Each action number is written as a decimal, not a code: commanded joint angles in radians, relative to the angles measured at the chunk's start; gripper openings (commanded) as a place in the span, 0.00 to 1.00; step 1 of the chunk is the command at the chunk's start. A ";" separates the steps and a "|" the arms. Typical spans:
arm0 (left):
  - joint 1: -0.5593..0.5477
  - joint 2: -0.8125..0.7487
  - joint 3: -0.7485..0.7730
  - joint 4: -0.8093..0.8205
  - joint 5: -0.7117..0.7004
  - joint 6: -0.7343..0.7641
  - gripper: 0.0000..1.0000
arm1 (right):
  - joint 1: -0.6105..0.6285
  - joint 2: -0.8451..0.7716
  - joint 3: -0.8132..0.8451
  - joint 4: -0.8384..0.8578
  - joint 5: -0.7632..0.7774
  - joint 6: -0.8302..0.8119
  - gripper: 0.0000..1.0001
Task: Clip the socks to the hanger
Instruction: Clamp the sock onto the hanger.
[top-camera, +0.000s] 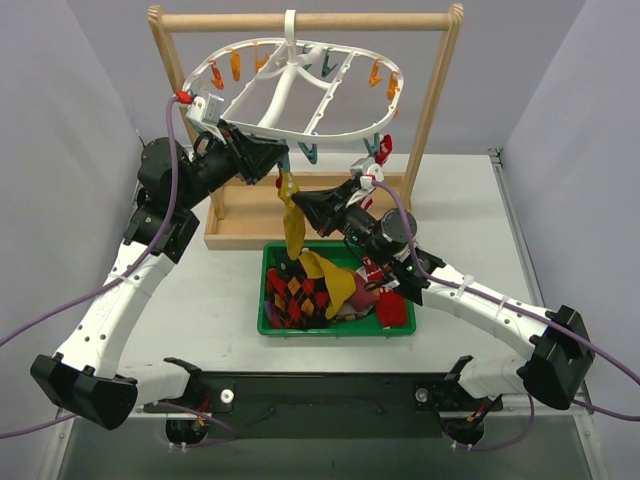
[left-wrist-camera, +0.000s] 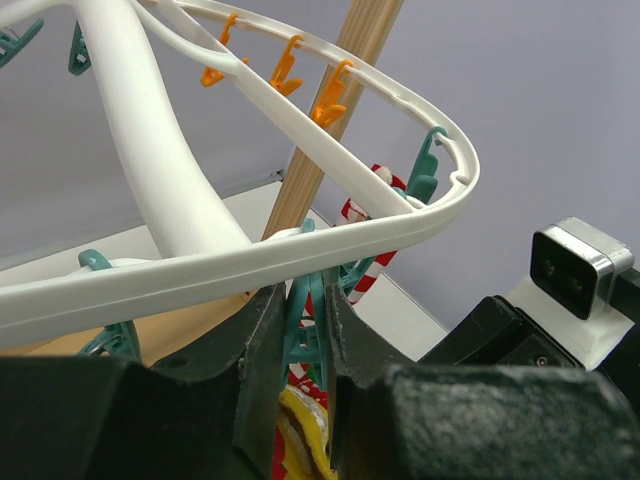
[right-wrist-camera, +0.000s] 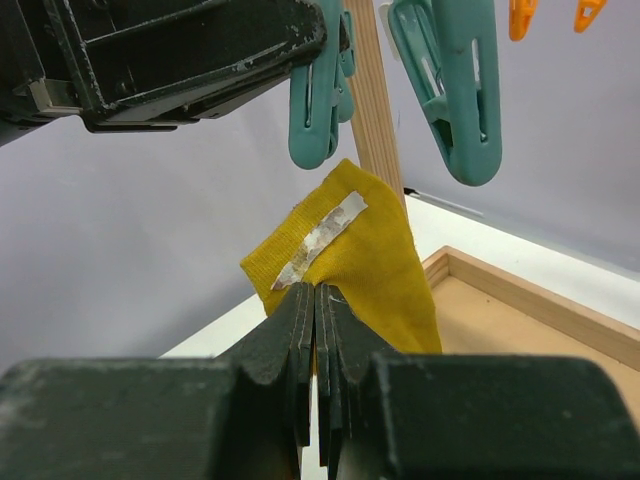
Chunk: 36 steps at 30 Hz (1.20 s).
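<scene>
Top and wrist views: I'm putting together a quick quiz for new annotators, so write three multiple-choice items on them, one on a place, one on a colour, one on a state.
1. Where do the loose socks lie?
A. in the green bin
B. on the wooden rack's base
C. on the bare table

2. What colour is the clip between the left gripper's fingers?
A. orange
B. teal
C. white

3. How is the right gripper?
A. open over the bin
B. shut on the yellow sock
C. shut on a clip

Key: 1 A, the pile sits inside the bin's walls; 2 B, the left wrist view shows a teal clip squeezed there; 3 B, its jaws pinch the sock's edge.
</scene>
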 joint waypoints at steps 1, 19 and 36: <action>-0.013 -0.034 0.036 0.015 0.053 -0.002 0.00 | -0.010 -0.004 0.052 0.143 0.009 -0.031 0.00; -0.015 -0.025 0.042 0.018 0.051 -0.005 0.00 | -0.030 -0.008 0.036 0.163 0.022 -0.041 0.00; -0.018 -0.029 0.042 0.016 0.047 -0.005 0.00 | -0.019 0.044 0.096 0.181 -0.002 -0.018 0.00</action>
